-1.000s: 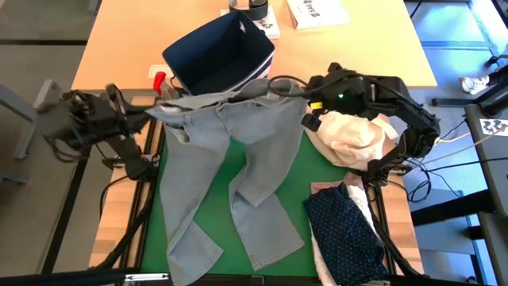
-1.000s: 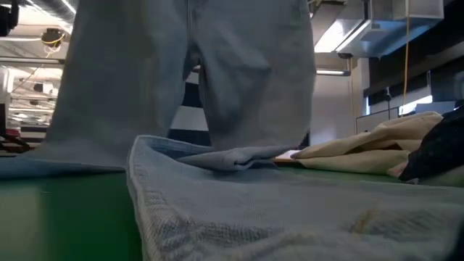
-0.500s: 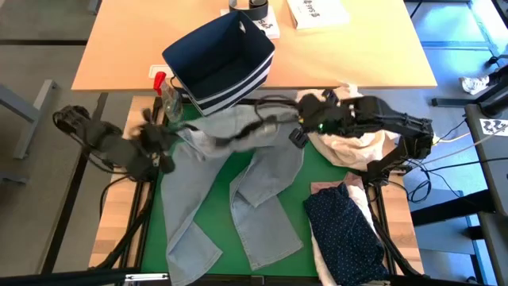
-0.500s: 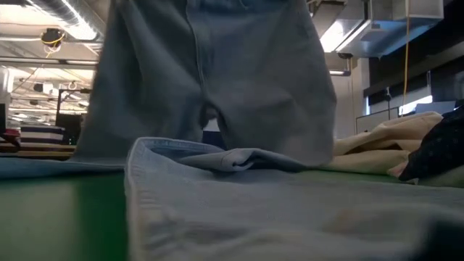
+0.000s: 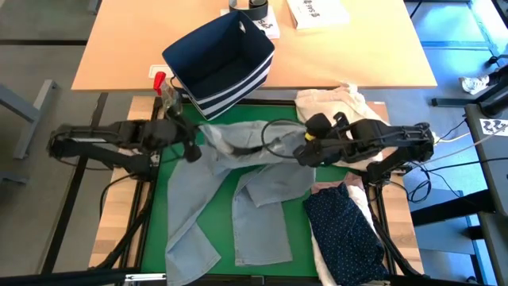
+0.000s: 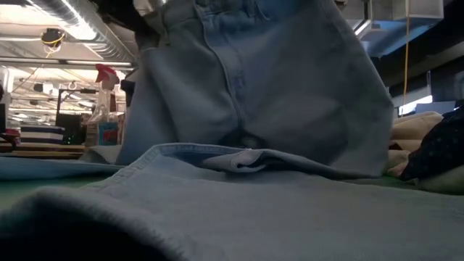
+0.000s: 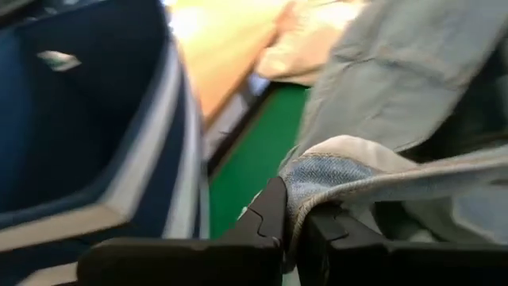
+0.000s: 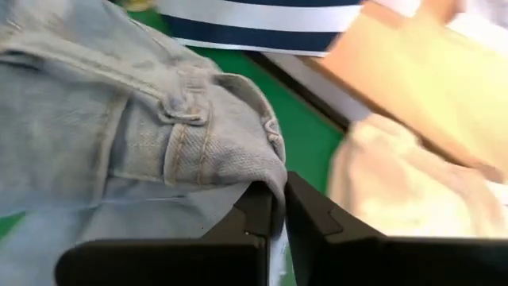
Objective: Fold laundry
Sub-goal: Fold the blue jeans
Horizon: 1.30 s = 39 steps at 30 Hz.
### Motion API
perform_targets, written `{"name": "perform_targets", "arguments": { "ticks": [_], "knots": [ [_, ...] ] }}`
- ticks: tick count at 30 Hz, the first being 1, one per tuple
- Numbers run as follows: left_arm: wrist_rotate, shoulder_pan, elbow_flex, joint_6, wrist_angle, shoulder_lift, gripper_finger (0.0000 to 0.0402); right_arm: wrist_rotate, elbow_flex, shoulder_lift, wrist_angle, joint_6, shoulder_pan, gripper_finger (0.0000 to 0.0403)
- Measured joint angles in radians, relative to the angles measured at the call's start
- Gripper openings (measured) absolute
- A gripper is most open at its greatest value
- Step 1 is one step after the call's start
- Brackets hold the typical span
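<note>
Folding the light grey jeans (image 5: 254, 199) on the green worktop (image 5: 321, 246): waistband lifted, legs trailing near. Left tool (image 7: 292, 218) and right tool (image 8: 278, 208) each clenched on a waistband corner. Next, probably: lower waistband over legs evenly, then release.

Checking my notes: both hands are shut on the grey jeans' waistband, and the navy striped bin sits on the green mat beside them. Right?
Not quite. The high view shows the navy striped bin on the wooden table beyond the green mat, not on it. The left hand and right hand do grip the grey jeans at the waistband.
</note>
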State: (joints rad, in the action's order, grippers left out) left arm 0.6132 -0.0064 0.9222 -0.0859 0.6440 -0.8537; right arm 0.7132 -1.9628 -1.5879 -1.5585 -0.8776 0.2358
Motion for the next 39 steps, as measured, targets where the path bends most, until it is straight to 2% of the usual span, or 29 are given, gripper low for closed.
{"name": "perform_targets", "arguments": {
  "ticks": [2, 4, 7, 10, 14, 16, 20, 24, 29, 35, 39],
  "knots": [
    [-0.014, 0.073, 0.001, 0.04, -0.05, -0.014, 0.0005, 0.039, 0.008, 0.004, -0.009, -0.002, -0.011, 0.0021],
    [-0.072, 0.147, 0.002, 0.06, -0.099, -0.028, 0.0005, 0.056, 0.03, 0.023, -0.006, 0.045, -0.043, 0.0021],
    [-0.197, 0.247, 0.003, 0.07, -0.142, -0.066, 0.0005, 0.028, 0.075, 0.048, -0.007, 0.1, -0.132, 0.0021],
    [-0.244, 0.321, 0.003, 0.073, -0.153, -0.129, 0.0005, -0.028, 0.161, 0.07, 0.003, 0.177, -0.246, 0.0021],
    [-0.241, 0.398, 0.003, 0.1, -0.198, -0.211, 0.0005, -0.111, 0.31, 0.093, 0.054, 0.349, -0.419, 0.0021],
    [-0.242, 0.423, 0.003, 0.104, -0.247, -0.244, 0.0005, -0.16, 0.391, 0.099, 0.165, 0.465, -0.506, 0.0021],
    [-0.269, 0.469, 0.003, 0.117, -0.363, -0.305, 0.0005, -0.353, 0.532, 0.1, 0.412, 0.652, -0.666, 0.0021],
    [-0.328, 0.519, 0.003, 0.155, -0.43, -0.374, 0.0011, -0.498, 0.648, 0.098, 0.573, 0.733, -0.801, 0.0021],
    [-0.467, 0.547, 0.008, 0.154, -0.477, -0.449, 0.0014, -0.556, 0.718, 0.098, 0.627, 0.75, -0.902, 0.0021],
    [-0.443, 0.566, 0.011, 0.182, -0.523, -0.508, 0.0015, -0.56, 0.774, 0.098, 0.719, 0.734, -0.965, 0.0021],
    [-0.33, 0.604, 0.007, 0.288, -0.562, -0.527, 0.0015, -0.558, 0.809, 0.098, 0.781, 0.713, -0.988, 0.0021]
  ]
}}
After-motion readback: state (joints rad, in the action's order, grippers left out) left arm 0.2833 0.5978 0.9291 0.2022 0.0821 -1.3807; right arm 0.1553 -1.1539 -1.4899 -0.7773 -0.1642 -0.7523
